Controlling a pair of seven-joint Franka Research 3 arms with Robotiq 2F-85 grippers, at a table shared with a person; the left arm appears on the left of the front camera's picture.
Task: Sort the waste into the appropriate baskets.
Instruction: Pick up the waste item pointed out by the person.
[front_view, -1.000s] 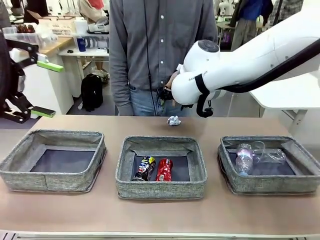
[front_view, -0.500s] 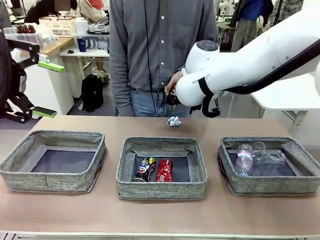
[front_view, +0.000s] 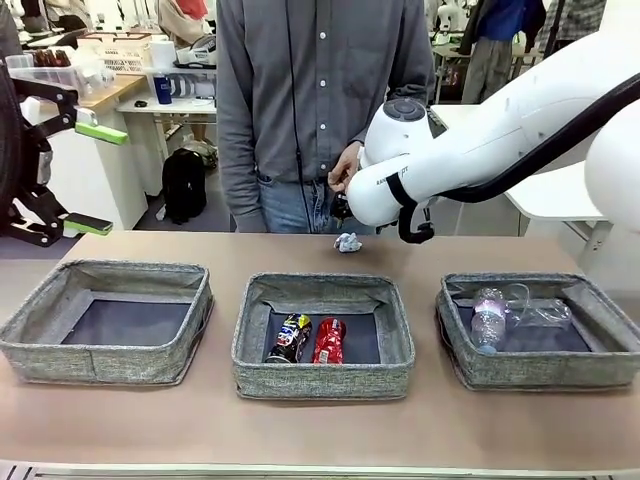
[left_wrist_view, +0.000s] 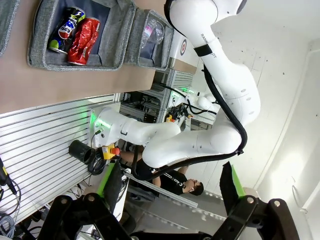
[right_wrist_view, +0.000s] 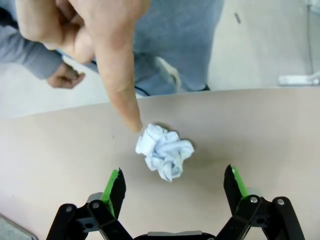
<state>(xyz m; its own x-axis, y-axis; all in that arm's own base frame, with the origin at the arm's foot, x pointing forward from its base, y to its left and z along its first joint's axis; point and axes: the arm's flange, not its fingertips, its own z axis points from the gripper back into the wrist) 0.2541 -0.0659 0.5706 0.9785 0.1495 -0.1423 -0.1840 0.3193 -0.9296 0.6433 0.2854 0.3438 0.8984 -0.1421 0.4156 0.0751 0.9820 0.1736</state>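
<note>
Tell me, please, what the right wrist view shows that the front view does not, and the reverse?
The right wrist view alone shows the right gripper with its green-padded jaws open above the table, and the person's finger pointing down at the paper ball, its tip right beside it. The front view alone shows the three baskets: the left one, the middle one holding the two cans, and the right one holding the clear bottles. Both show the paper ball on the table's far side, near the person.
</note>
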